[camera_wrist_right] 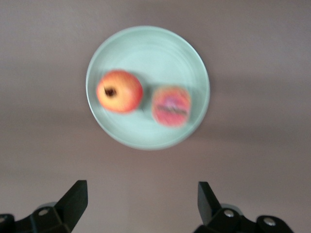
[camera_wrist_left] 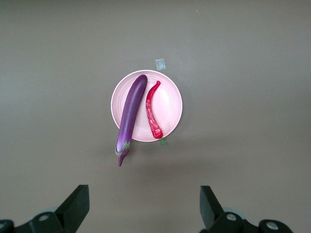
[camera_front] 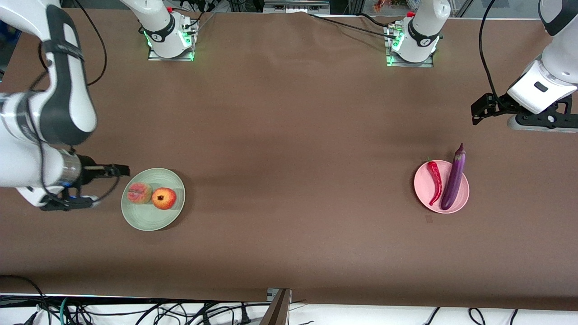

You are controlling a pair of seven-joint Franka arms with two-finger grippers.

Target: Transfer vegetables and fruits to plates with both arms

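Note:
The pale green plate (camera_front: 149, 219) holds both fruits side by side: the creased peach (camera_front: 139, 193) and the red-and-yellow apple (camera_front: 164, 198). My right gripper (camera_front: 72, 203) hangs open and empty over the bare table beside this plate; the right wrist view shows the apple (camera_wrist_right: 119, 91), peach (camera_wrist_right: 171, 106) and plate (camera_wrist_right: 146, 48) ahead of the gripper (camera_wrist_right: 141, 204). On the pink plate (camera_front: 461, 198) lie the red chili (camera_front: 435, 183) and the purple eggplant (camera_front: 454, 180), whose stem end overhangs the rim. My left gripper (camera_front: 542, 123) is open and empty, raised over the table near that plate.
The brown table stretches wide between the two plates. A small square tape mark (camera_front: 428, 218) lies just nearer the front camera than the pink plate. Both arm bases (camera_front: 169, 34) (camera_front: 413, 40) stand at the table's back edge. Cables run along the front edge.

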